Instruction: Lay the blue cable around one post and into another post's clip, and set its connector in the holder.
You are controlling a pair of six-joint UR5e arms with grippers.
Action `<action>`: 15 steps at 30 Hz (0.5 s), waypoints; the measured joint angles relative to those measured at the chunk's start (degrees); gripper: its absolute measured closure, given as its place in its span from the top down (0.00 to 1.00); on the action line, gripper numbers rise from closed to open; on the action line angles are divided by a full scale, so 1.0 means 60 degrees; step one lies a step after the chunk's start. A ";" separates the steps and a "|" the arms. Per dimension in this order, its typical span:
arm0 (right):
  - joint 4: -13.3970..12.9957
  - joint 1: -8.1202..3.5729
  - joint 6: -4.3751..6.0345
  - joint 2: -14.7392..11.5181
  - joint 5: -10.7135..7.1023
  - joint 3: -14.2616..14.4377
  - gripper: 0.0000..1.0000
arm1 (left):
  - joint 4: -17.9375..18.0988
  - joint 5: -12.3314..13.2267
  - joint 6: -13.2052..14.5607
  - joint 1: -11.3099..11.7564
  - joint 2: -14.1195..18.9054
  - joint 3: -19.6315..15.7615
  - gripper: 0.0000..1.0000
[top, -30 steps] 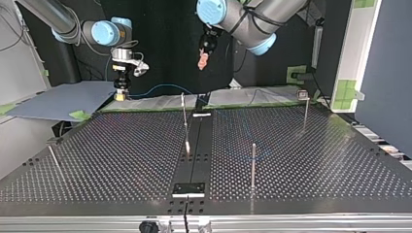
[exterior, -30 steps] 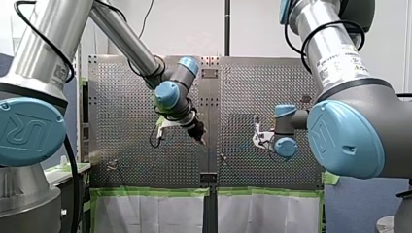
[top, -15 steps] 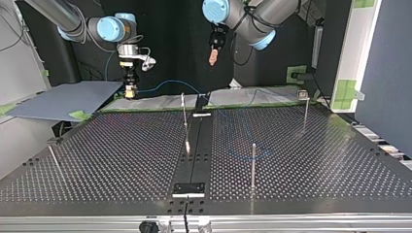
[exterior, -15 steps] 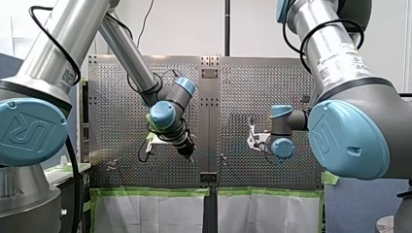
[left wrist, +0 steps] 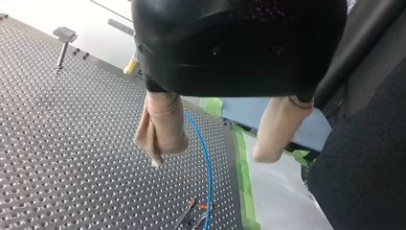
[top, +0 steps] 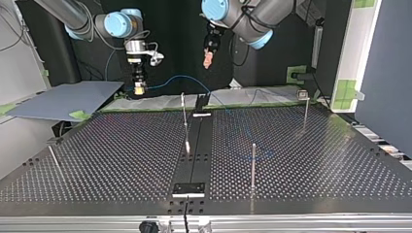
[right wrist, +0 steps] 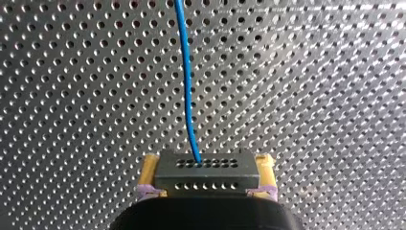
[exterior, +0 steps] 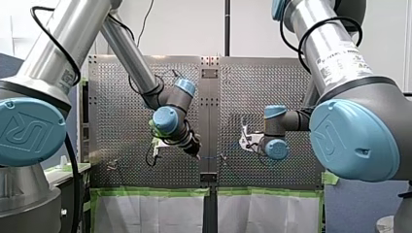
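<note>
We see a bright blue cable (right wrist: 187, 86) and a grey connector (right wrist: 206, 179) dotted with two rows of dark holes. The pads (right wrist: 150, 170) of our right gripper (right wrist: 207, 167) are yellow, purple at the base. Our left gripper (left wrist: 211, 155) is black with beige pads (left wrist: 163, 124). The table (right wrist: 311, 96) is silver, evenly perforated, with green tape (left wrist: 242, 158) at its edge.

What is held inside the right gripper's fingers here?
The right gripper clamps the grey connector between yellow pads; the blue cable runs out of it. The connector's back end is covered by the gripper's body.
</note>
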 joint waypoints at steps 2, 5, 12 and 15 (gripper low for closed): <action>0.0067 0.0062 0.0008 -0.0090 0.0000 0.0005 0.00 | 0.0167 0.0025 -0.0121 0.0000 -0.0154 0.0021 1.00; 0.0137 0.0128 0.0020 -0.0205 0.0001 0.0009 0.00 | 0.0400 0.0013 -0.0211 -0.0003 -0.0380 0.0037 1.00; 0.0241 0.0227 0.0020 -0.0287 0.0012 0.0006 0.00 | 0.0915 -0.0134 -0.0317 -0.0004 -0.0888 0.0094 1.00; 0.0279 0.0270 0.0008 -0.0290 0.0027 0.0007 0.00 | 0.1158 -0.0157 -0.0395 -0.0009 -0.1131 0.0218 1.00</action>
